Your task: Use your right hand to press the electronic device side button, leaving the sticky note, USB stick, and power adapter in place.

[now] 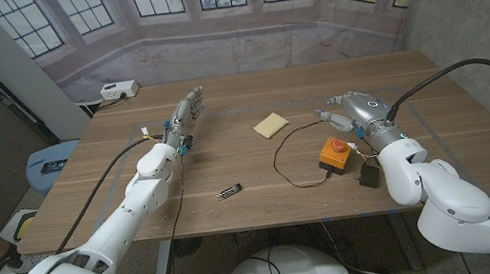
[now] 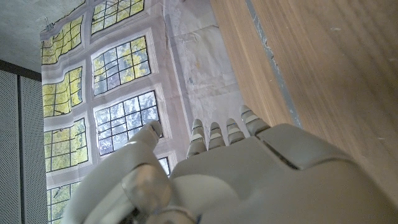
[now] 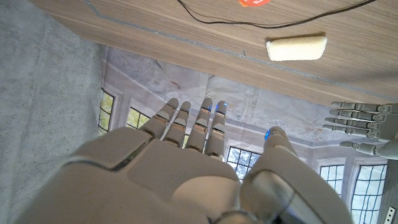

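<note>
An orange electronic device [image 1: 333,153] with a red top sits on the table's right half, and a thin black cable [image 1: 288,155] loops out from it. My right hand [image 1: 349,108] stands just behind the device with fingers stretched and apart, holding nothing. In the right wrist view my right hand [image 3: 193,162] points past the table's far edge. The black power adapter [image 1: 369,175] lies close beside the device toward the front. A yellow sticky note [image 1: 271,125] [image 3: 296,48] lies mid-table. A small dark USB stick [image 1: 228,191] lies near the front. My left hand [image 1: 186,116] [image 2: 224,174] stands at the left with straight fingers, holding nothing.
The wooden table [image 1: 229,158] has a taped outline [image 1: 143,132] on its surface. A white power strip [image 1: 118,90] lies on the far left corner. A blue seat [image 1: 52,164] stands off the left edge. A printed window backdrop [image 1: 226,5] hangs behind the table.
</note>
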### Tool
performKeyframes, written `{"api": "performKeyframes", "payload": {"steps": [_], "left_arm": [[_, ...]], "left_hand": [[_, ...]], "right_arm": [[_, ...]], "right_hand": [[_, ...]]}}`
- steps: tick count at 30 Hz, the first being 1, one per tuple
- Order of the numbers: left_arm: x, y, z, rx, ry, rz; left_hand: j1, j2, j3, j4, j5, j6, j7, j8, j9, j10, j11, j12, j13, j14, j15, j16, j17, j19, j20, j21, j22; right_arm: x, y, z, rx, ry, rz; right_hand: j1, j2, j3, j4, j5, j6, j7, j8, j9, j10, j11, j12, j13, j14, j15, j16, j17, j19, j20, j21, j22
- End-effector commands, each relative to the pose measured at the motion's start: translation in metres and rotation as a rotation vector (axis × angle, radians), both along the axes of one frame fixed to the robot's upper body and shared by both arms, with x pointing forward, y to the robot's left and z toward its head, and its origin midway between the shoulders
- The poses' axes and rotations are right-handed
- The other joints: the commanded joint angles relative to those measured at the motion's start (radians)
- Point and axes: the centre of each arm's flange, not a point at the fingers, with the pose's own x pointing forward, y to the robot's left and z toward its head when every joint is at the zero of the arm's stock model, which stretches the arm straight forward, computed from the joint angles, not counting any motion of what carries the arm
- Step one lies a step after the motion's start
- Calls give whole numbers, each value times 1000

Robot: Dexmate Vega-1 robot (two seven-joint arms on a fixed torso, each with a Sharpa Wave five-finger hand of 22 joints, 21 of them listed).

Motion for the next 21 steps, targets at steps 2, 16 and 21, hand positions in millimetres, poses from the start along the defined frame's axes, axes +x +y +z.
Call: {"api": "performKeyframes", "payload": {"steps": [2,16,21], "left_arm": [[-2,-1,1,8,-5,-2],[1,-2,4,16,-10,-9],[3,-3,5,18,-10,-14]], "left_hand": [[-2,-7,7,-4,-1,5,1,0,5,-1,-1,1,4,-1,-3,-1,2,0,-1,2,4],[-5,-7,10,-6,-1,6,0,0,5,-1,-1,1,4,0,-2,-1,2,0,-1,2,4],[-6,-7,11,-6,-2,4,0,-1,5,-1,-2,1,4,-1,-2,-1,2,0,-1,1,4]], "right_arm": [[-12,0,-10,-23,6,-45],[-18,8,-24,-17,40,-71],[-20,10,-29,-12,53,-88]], "right_hand": [[-15,-3,-2,8,5,8,1,0,2,4,-1,0,-1,-7,1,0,1,-9,0,2,0],[-25,-2,-3,9,11,-8,-7,-11,-1,2,-2,-3,-2,-17,8,-5,-4,-13,0,6,-1],[-31,-5,-4,8,13,-14,-10,-14,-3,-26,-26,-14,-4,-18,17,-7,-7,-20,4,7,-1]]}}
